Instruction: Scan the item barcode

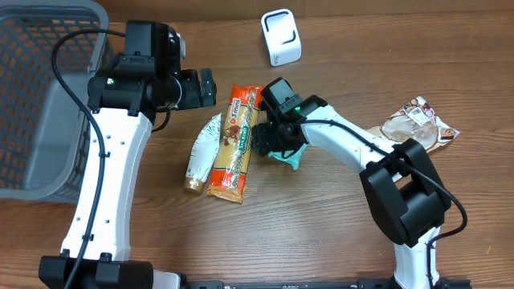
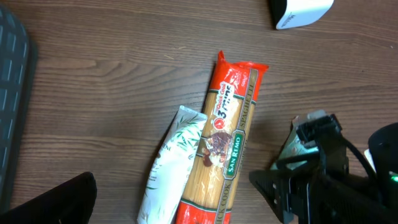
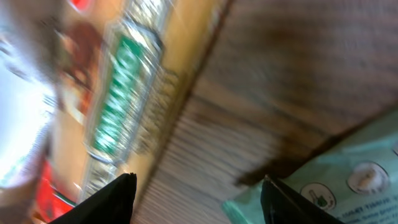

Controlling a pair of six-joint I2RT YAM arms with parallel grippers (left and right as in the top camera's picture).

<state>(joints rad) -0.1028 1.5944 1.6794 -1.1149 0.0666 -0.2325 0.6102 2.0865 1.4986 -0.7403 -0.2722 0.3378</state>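
Overhead — left gripper fingers apart, right gripper apart too — between spaghetti pack and teal packet.

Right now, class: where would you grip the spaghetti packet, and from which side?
The spaghetti packet lies flat, long and narrow, with a white pouch against its near left edge. Probably take its far end from above, pinching across the width.

Shop checkout setup: scanner, shopping basket, spaghetti pack
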